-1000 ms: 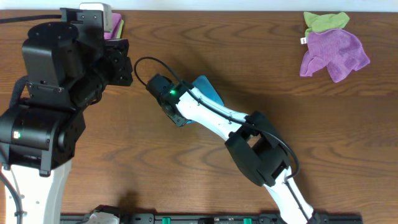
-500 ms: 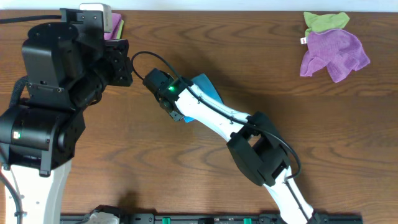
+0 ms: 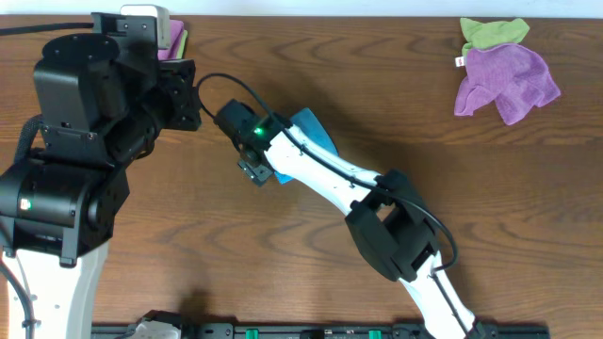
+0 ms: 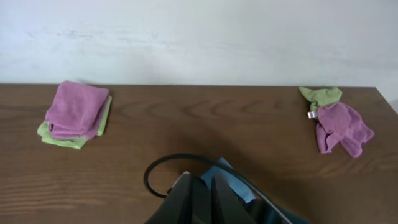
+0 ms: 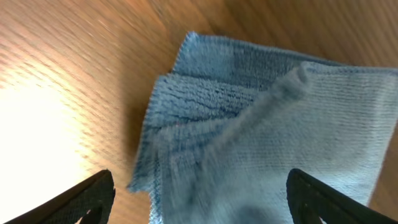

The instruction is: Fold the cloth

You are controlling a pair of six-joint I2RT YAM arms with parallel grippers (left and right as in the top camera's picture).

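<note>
Blue cloth (image 3: 313, 130), folded, flat on wooden surface (image 3: 377, 75) near centre, beneath right arm (image 3: 330, 179); right jaws spread over it, holding nothing; left jaws' state not discernible.

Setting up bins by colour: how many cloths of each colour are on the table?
blue cloth: 1
purple: 2, the folded purple cloth and the crumpled purple cloth
green: 2, the folded green cloth and the crumpled green cloth
Total: 5
</note>
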